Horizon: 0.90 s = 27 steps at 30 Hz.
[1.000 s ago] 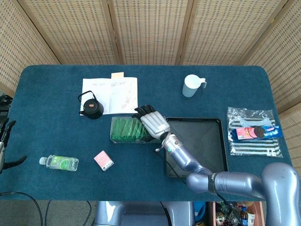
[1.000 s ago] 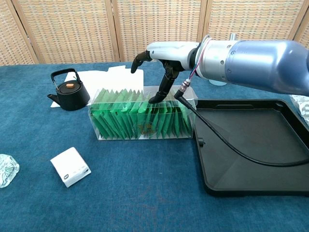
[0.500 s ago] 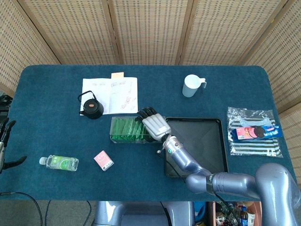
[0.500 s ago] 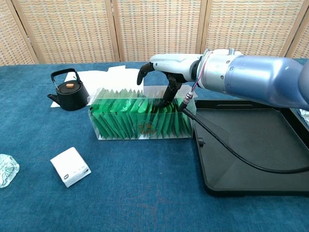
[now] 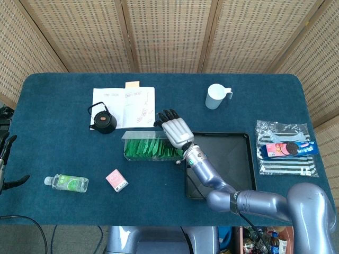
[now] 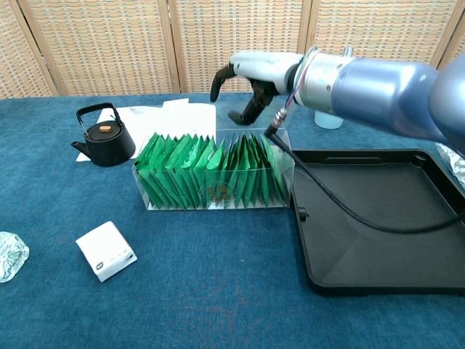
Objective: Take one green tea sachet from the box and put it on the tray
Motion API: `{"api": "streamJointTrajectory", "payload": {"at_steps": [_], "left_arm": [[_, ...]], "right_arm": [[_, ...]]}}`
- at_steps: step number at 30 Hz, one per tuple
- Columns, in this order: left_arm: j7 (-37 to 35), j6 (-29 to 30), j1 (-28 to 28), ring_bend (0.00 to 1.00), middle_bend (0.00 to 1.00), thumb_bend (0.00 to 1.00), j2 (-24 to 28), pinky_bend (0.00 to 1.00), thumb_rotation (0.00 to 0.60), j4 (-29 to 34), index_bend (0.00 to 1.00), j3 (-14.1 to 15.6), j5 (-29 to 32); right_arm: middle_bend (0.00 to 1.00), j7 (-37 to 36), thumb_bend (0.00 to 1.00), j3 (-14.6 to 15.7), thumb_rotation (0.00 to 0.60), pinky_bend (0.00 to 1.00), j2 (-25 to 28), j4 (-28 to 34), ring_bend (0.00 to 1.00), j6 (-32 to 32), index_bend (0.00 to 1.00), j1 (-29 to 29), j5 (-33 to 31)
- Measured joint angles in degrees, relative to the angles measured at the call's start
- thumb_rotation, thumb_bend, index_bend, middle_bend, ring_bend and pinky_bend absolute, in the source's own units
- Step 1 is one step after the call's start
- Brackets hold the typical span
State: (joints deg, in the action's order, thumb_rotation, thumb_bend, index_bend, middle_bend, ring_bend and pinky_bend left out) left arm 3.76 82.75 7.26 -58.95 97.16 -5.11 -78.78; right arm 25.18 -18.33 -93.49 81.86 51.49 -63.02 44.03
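Note:
A clear box [image 5: 144,147] [image 6: 211,182] packed with several green tea sachets [image 6: 189,174] stands mid-table, just left of the black tray [image 5: 233,159] [image 6: 378,218]. The tray holds nothing. My right hand [image 5: 175,130] [image 6: 253,78] hovers above the box's right end, toward its back edge, fingers apart and curved downward, with no sachet between them. It touches neither box nor sachets. My left hand [image 5: 6,159] shows only at the far left edge of the head view, dark fingers spread, away from everything.
A black kettle [image 5: 102,120] [image 6: 105,138] sits on white papers [image 5: 124,100] behind the box. A small white packet [image 5: 116,180] [image 6: 106,251] and a bottle [image 5: 68,183] lie front left. A pale mug [image 5: 216,96] stands at the back, snack packets [image 5: 286,148] right of the tray.
My right hand, whose fingers were down among the sachets, has moved back; no sachet came with it. The sachets stand a little more upright.

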Motion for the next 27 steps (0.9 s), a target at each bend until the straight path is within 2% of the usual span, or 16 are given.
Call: {"api": "streamJointTrajectory", "payload": {"at_steps": [7,13,17,19,22,24,27], "left_arm": [[-1.02,-0.22,-0.07,0.00,0.00,0.06,0.37,0.00,0.600,-0.03,0.00,-0.28,0.56],[-1.76,-0.95,0.06,0.00,0.00,0.06,0.64,0.00,0.600,-0.29,0.00,-0.39,0.92],[-1.88,-1.31,0.19,0.00,0.00,0.06,0.65,0.00,0.600,-0.42,0.00,-0.40,0.99],[-1.86,-1.56,0.27,0.00,0.00,0.06,0.62,0.00,0.600,-0.46,0.00,-0.38,1.05],[-1.98,-1.78,0.36,0.00,0.00,0.06,0.63,0.00,0.600,-0.52,0.00,-0.40,1.15],[-2.12,-1.74,0.33,0.00,0.00,0.06,0.68,0.00,0.600,-0.52,0.00,-0.44,1.19],[-2.39,-1.74,0.28,0.00,0.00,0.06,0.78,0.00,0.600,-0.51,0.00,-0.47,1.22]], "right_arm": [[0.04,1.93,0.75,-3.24,0.600,0.00,-0.18,-4.12,0.01,0.23,0.35,-2.22,-6.74],[0.04,5.79,0.76,-5.06,0.600,0.00,-2.03,-11.17,0.01,-0.81,0.35,-5.20,-16.72],[0.03,7.74,0.75,-5.14,0.600,0.00,-3.30,-14.12,0.01,-1.94,0.35,-6.40,-19.96],[0.03,8.23,0.69,-4.82,0.600,0.00,-3.69,-14.91,0.01,-2.28,0.35,-6.62,-20.46],[0.02,7.39,0.53,-4.66,0.600,0.00,-3.75,-14.90,0.01,-2.22,0.35,-6.41,-19.08],[0.02,5.96,0.44,-4.59,0.600,0.00,-3.61,-14.46,0.01,-2.07,0.35,-6.01,-16.70],[0.05,2.33,0.36,-4.22,0.600,0.00,-2.73,-12.59,0.01,-2.28,0.35,-4.90,-10.49]]}}
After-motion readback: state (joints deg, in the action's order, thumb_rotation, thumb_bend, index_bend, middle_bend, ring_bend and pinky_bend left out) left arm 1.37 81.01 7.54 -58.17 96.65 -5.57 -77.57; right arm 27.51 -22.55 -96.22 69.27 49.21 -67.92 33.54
